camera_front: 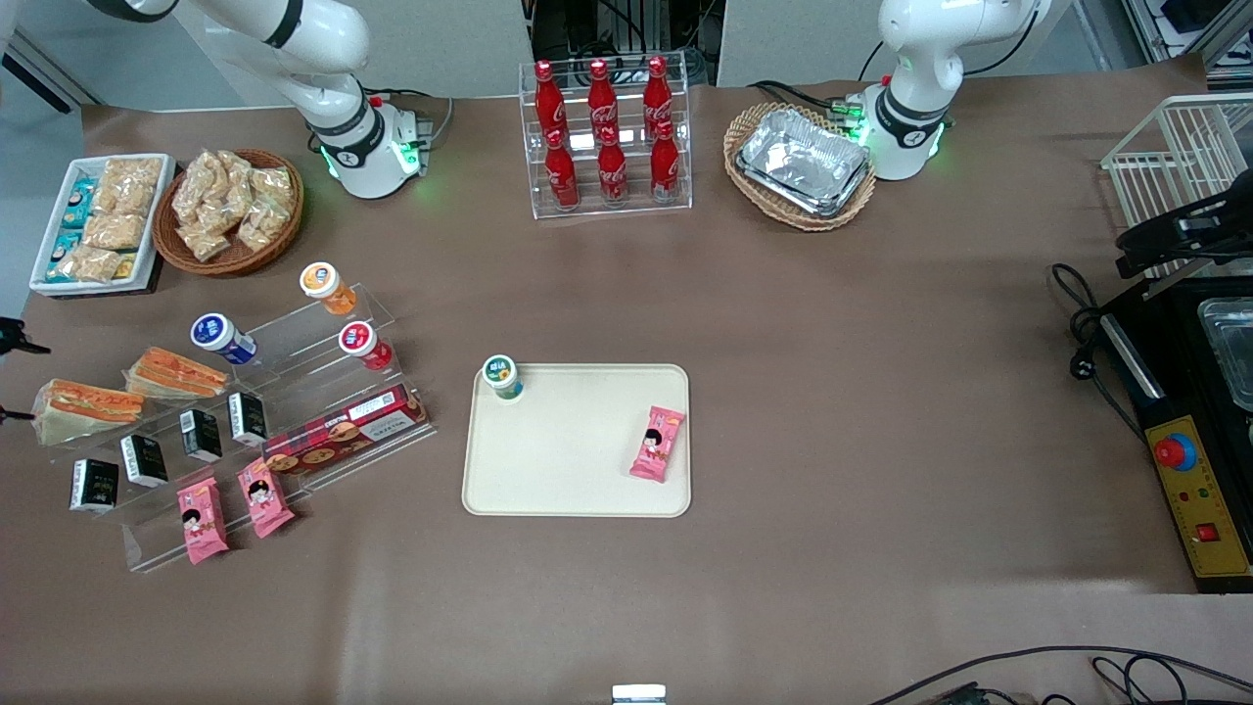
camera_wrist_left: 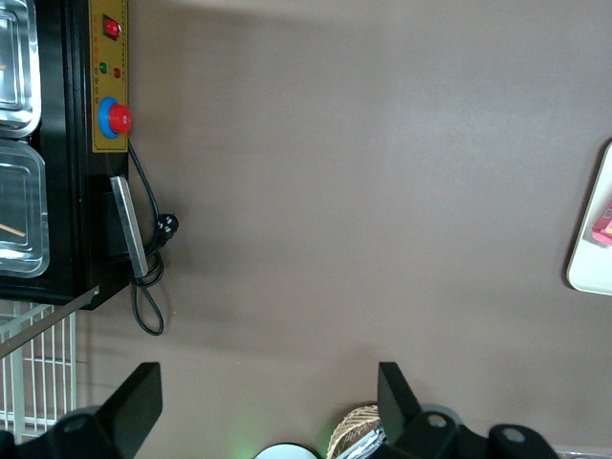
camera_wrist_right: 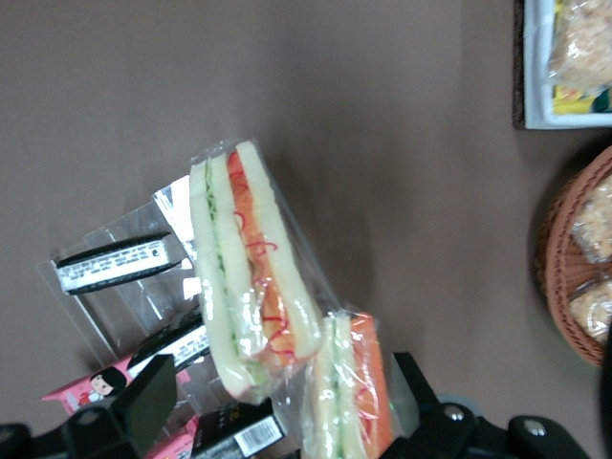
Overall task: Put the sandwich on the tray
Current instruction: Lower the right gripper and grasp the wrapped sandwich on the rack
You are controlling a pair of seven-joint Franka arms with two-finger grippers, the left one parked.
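Observation:
Two clear-wrapped wedge sandwiches lie on a clear acrylic step stand [camera_front: 294, 338] toward the working arm's end of the table. One sandwich [camera_front: 88, 406] [camera_wrist_right: 253, 277] is at the table's end, the other sandwich [camera_front: 176, 374] [camera_wrist_right: 354, 392] beside it. The right wrist view shows my gripper [camera_wrist_right: 282, 406] hovering open above them. Its dark fingers [camera_wrist_right: 143, 402] stand wide apart with the second sandwich's end between them in the picture, and they touch nothing. The cream tray [camera_front: 568, 460] lies mid-table, holding a small green-lidded cup [camera_front: 503, 377] and a pink snack packet [camera_front: 658, 443].
The stand also holds small bottles [camera_front: 223, 336], black cartons [camera_front: 145, 458], a red biscuit box [camera_front: 348, 431] and pink packets [camera_front: 203, 519]. A wicker snack basket [camera_front: 230, 208] and a white snack tray [camera_front: 98, 223] lie farther from the camera. A cola rack [camera_front: 607, 137] and foil trays [camera_front: 803, 162] stand at the back.

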